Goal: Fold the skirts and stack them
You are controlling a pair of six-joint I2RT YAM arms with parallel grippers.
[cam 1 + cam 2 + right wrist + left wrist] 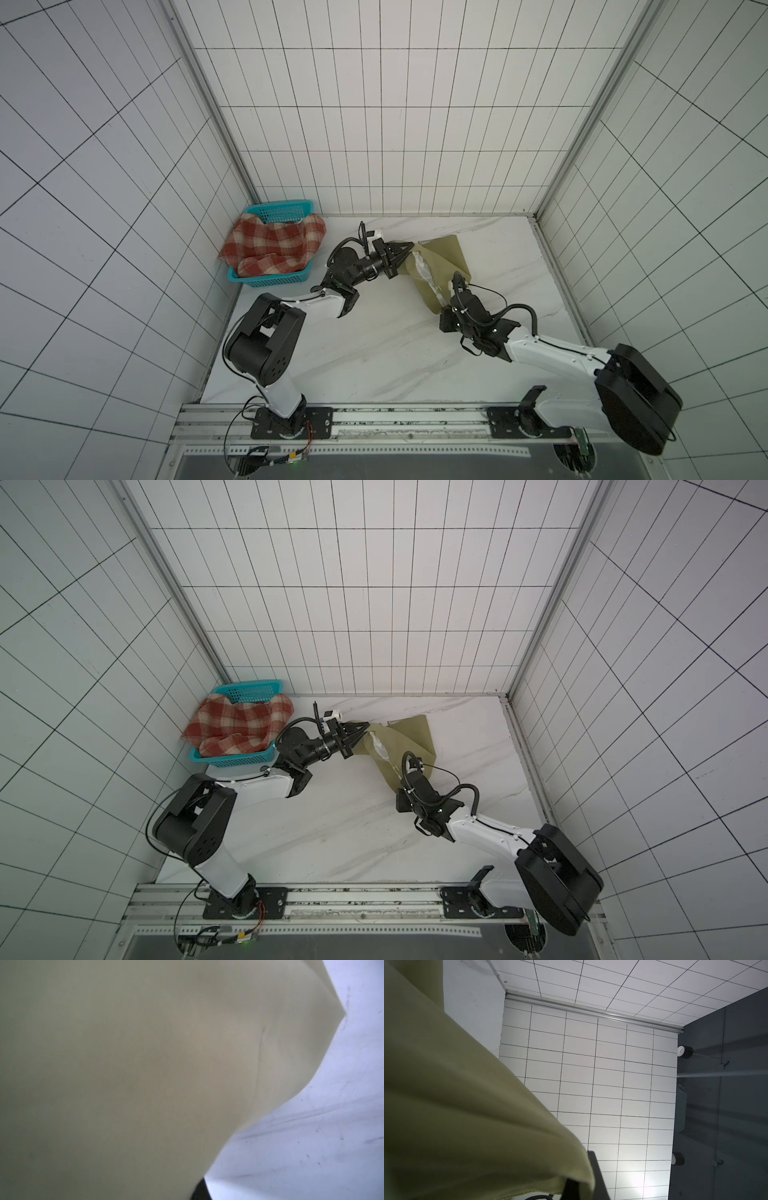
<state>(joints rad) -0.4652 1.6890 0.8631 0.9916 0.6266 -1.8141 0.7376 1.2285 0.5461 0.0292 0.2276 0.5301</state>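
The olive-khaki skirt (pixel 444 257) (pixel 411 737) hangs stretched above the marble table between my two grippers. My left gripper (pixel 409 249) (pixel 365 728) is shut on its upper left end. In the left wrist view the cloth (pixel 467 1105) drapes over a dark finger (pixel 596 1178). My right gripper (pixel 444 311) (pixel 398 791) is shut on the skirt's lower end, mostly hidden under its own wrist. The right wrist view is filled by the cloth (pixel 145 1064), with one dark finger (pixel 200 1191) showing at its edge. The red-and-cream plaid skirt (pixel 270 249) (pixel 237 725) lies crumpled in the basket.
The teal perforated basket (pixel 270 282) (pixel 232 761) stands in the back left corner against the tiled wall. The white marble table (pixel 374 353) is walled by tiles on three sides. The arm bases sit on a rail at the front edge.
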